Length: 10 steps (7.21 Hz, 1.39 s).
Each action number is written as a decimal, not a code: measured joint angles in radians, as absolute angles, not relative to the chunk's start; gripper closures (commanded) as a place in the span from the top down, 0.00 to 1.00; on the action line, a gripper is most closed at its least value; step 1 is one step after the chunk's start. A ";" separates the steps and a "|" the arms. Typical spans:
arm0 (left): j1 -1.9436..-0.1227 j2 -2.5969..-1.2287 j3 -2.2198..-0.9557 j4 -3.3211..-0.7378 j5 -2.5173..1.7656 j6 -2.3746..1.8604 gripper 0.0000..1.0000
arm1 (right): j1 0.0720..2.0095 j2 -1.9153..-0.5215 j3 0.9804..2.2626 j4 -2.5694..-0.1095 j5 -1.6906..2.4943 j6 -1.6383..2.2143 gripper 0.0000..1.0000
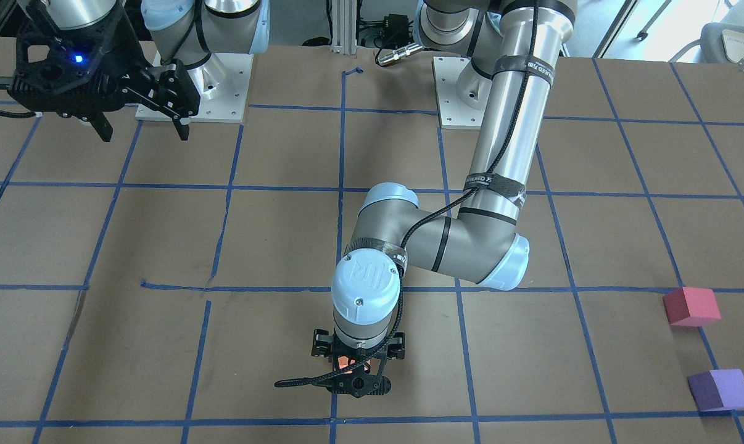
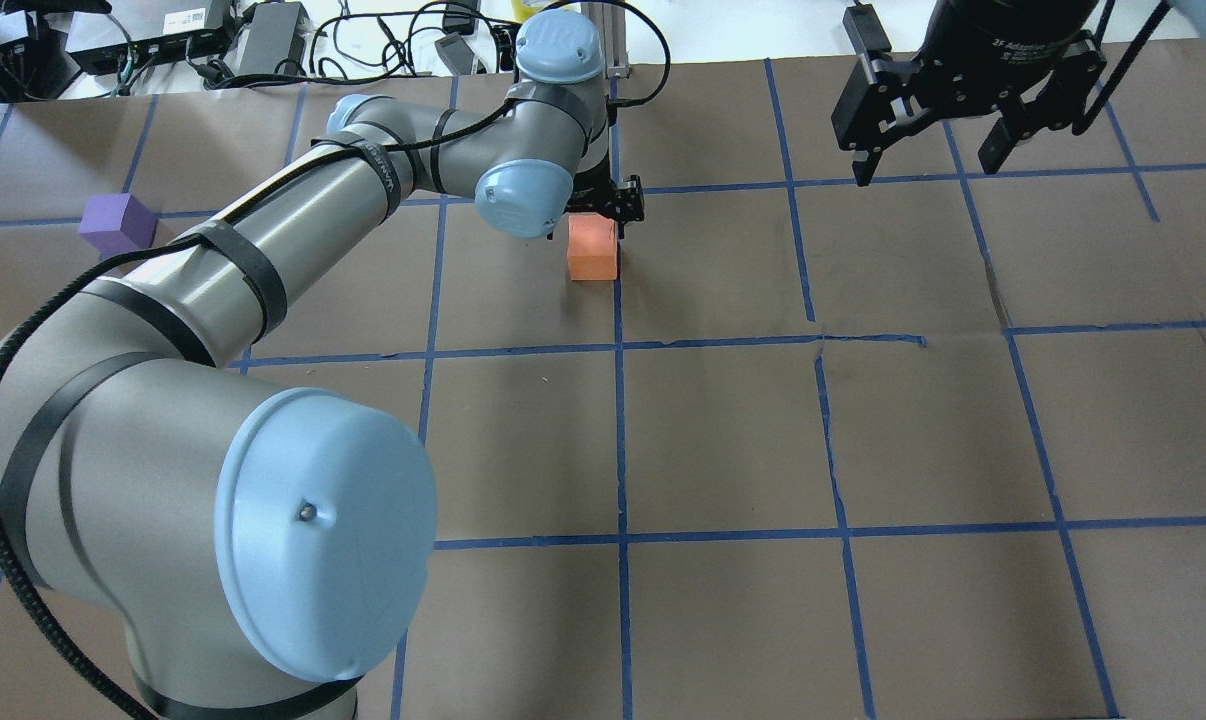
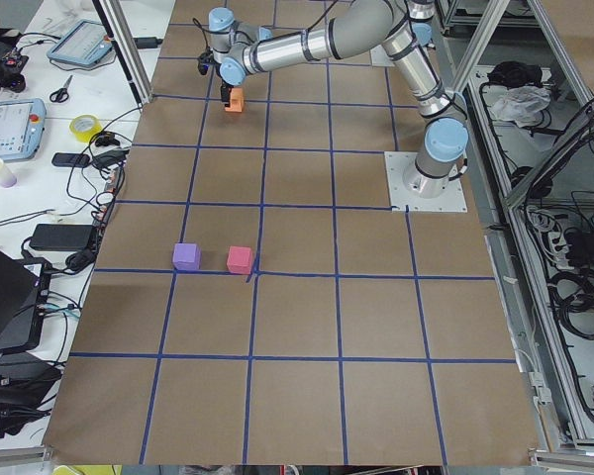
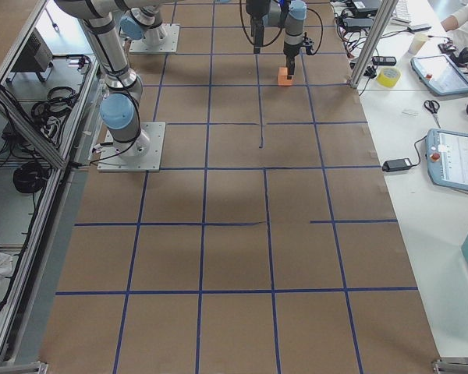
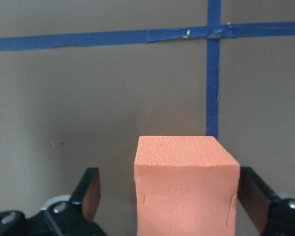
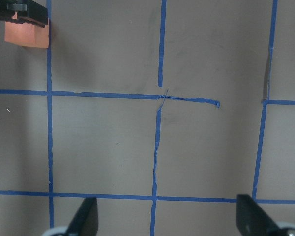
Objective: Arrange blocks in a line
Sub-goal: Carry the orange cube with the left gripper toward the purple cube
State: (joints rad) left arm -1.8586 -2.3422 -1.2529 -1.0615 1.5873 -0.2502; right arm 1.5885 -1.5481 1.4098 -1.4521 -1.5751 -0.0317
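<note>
Near the middle of the edge of the bench (image 2: 723, 440) opposite the robot, the left gripper (image 5: 169, 182) stands open around the orange block (image 2: 593, 250), one finger (image 5: 250, 196) touching it, the other apart, so I fear closing may shove it askew; the right gripper (image 2: 925, 172) hangs open.

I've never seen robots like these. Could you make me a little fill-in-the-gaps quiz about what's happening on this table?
1. The left gripper has its open fingers on either side of a block coloured ____.
2. The right gripper, with its fingers wide apart, holds ____.
3. The pinkish-red block sits next to a ____ one.
4. The grid lines are made of ____ tape.

Missing words: orange; nothing; purple; blue.
</note>
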 measured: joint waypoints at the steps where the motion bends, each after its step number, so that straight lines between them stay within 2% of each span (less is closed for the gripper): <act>1: -1.859 -2.345 -1.256 -1.062 1.590 -0.249 0.93 | 1.589 -1.548 1.411 -1.461 -1.574 -0.031 1.00; 3: -1.862 -2.348 -1.257 -1.062 1.595 -0.253 0.69 | 1.589 -1.548 1.418 -1.481 -1.575 -0.031 1.00; 4: -1.864 -2.348 -1.258 -1.062 1.601 -0.254 0.38 | 1.589 -1.549 1.428 -1.490 -1.575 -0.031 1.00; 5: -1.866 -2.348 -1.259 -1.062 1.607 -0.257 0.18 | 1.588 -1.549 1.435 -1.498 -1.574 -0.031 1.00; 6: -1.867 -2.346 -1.259 -1.062 1.608 -0.265 0.11 | 1.588 -1.549 1.439 -1.502 -1.575 -0.032 1.00; 7: -1.867 -2.343 -1.259 -1.062 1.606 -0.277 0.10 | 1.588 -1.549 1.440 -1.503 -1.574 -0.032 1.00; 8: -1.867 -2.337 -1.259 -1.064 1.604 -0.287 0.41 | 1.588 -1.549 1.440 -1.503 -1.574 -0.032 1.00; 9: -1.867 -2.327 -1.260 -1.066 1.607 -0.291 0.29 | 1.588 -1.549 1.440 -1.503 -1.574 -0.032 1.00; 10: -1.863 -2.311 -1.263 -1.069 1.612 -0.293 0.00 | 1.588 -1.549 1.440 -1.503 -1.574 -0.032 1.00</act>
State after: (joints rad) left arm -1.8626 -2.3112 -1.2629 -1.0686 1.6119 -0.2933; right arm 1.5877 -1.5494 1.4403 -1.5033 -1.5739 -0.0322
